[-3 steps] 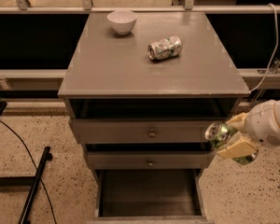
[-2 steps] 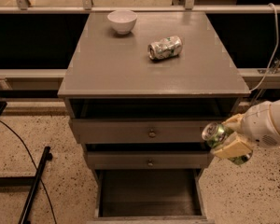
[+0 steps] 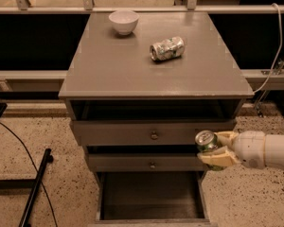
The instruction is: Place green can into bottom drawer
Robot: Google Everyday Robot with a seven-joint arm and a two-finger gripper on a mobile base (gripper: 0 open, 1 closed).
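Note:
My gripper [image 3: 217,149] reaches in from the right on a white arm and is shut on the green can [image 3: 207,141], which shows a silver top and stands upright between the cream fingers [image 3: 218,158]. The can hangs in front of the cabinet's right edge, level with the two knobbed drawers. The bottom drawer [image 3: 151,197] is pulled open below and to the left, with a dark interior.
A paler dented can [image 3: 167,48] lies on its side on the grey cabinet top [image 3: 109,70]. A white bowl [image 3: 123,21] stands at the back left. Black cables and a stand [image 3: 35,188] lie on the speckled floor at left.
My gripper has moved left with the green can, closer to the cabinet's front right edge. The can and bowl on top have not moved.

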